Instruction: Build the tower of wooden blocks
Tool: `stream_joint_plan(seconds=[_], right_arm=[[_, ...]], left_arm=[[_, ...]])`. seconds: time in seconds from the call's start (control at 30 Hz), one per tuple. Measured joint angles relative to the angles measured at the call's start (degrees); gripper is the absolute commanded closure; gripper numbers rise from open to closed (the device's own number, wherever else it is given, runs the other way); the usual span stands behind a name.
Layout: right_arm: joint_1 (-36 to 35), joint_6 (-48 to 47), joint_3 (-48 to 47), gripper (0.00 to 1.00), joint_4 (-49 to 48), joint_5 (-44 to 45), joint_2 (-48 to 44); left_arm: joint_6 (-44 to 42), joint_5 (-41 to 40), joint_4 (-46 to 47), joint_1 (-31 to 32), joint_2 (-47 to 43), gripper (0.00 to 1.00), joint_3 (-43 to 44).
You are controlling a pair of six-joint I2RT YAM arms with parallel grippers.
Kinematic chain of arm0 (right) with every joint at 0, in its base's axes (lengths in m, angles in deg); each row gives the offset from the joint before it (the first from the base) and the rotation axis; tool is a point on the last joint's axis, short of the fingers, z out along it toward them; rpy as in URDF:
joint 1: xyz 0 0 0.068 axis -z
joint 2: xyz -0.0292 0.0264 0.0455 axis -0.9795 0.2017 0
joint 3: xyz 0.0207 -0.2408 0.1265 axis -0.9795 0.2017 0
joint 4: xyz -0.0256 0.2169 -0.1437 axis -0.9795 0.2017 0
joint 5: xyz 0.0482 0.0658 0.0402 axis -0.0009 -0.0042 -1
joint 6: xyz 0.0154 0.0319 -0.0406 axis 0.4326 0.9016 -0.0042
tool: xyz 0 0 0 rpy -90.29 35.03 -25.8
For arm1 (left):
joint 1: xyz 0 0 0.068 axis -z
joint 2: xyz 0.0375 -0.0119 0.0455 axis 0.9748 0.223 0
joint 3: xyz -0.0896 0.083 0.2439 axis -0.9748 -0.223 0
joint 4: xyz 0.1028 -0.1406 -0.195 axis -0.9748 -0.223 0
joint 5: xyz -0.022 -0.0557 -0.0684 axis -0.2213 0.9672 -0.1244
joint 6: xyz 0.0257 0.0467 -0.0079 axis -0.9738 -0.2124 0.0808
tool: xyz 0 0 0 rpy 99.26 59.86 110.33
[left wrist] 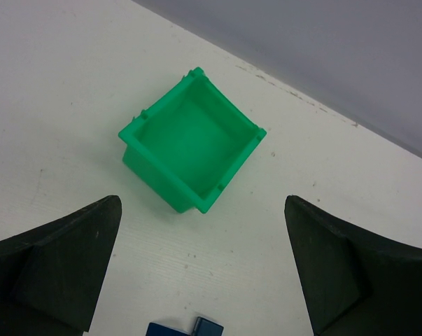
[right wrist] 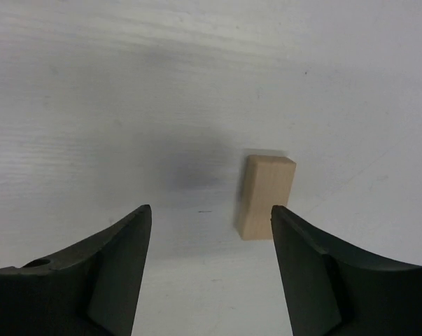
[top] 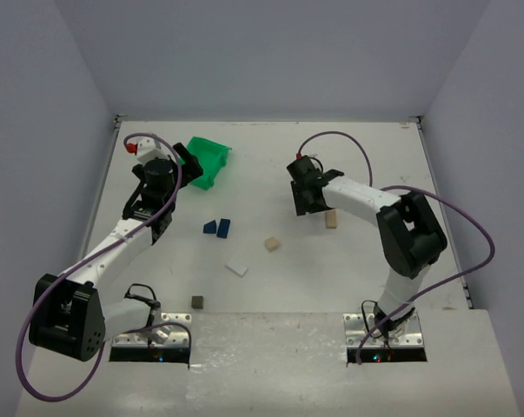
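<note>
Obstacles before each end effector
A green bin [left wrist: 151, 164] stands ahead of the left end effector [left wrist: 202, 203]; a tan block [right wrist: 265, 196] lies just ahead of the right end effector [right wrist: 209, 210].

White tabletop [right wrist: 92, 91]: matt, with fine streaks running along it like brushed paint over wood grain. Pale tan rectangular wood block [right wrist: 265, 196]: bare, unvarnished, matt, smooth faces with faint grain. Green square plastic bin [left wrist: 155, 175]: smooth moulded plastic, soft sheen on walls. Small dark-blue painted block [left wrist: 208, 326]: even coat, slightly glossy. Right gripper [right wrist: 209, 213]: fingers [right wrist: 113, 273] black, matt, finely textured plastic. White arm link [top: 361, 193]: smooth, glossy shell. Bright metal mounting plate [top: 359, 325]: bare, reflective.
</note>
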Motion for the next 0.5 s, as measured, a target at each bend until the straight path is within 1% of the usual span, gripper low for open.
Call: stream_joint_plan(seconds=[0.03,0.17,0.27,0.33,0.5], right_arm=[[-0.2,-0.6,0.6,0.01,-1.0,-1.4,-2.3],[-1.1,-5.2,4.7,0.01,-7.9,-13.7,-11.1],[-2.8,-6.4,5.1,0.01,-10.5,-19.9,-13.5],[-4.8,-5.8,5.1,0.01,-11.8,-21.7,-13.3],[-11.3,2.0,4.2,0.01,-14.3,-19.3,-9.1]], left_arm=[[0.0,0.3,-0.1,0.0,0.0,0.0,0.0],[-0.1,1.9,-0.4,0.0,-0.1,0.0,0.0],[-0.2,3.1,-0.6,0.0,-0.3,0.0,0.0],[-0.2,3.7,-0.8,0.0,-0.8,0.0,0.0],[-0.1,4.6,-0.8,0.0,-2.4,0.0,0.0]])
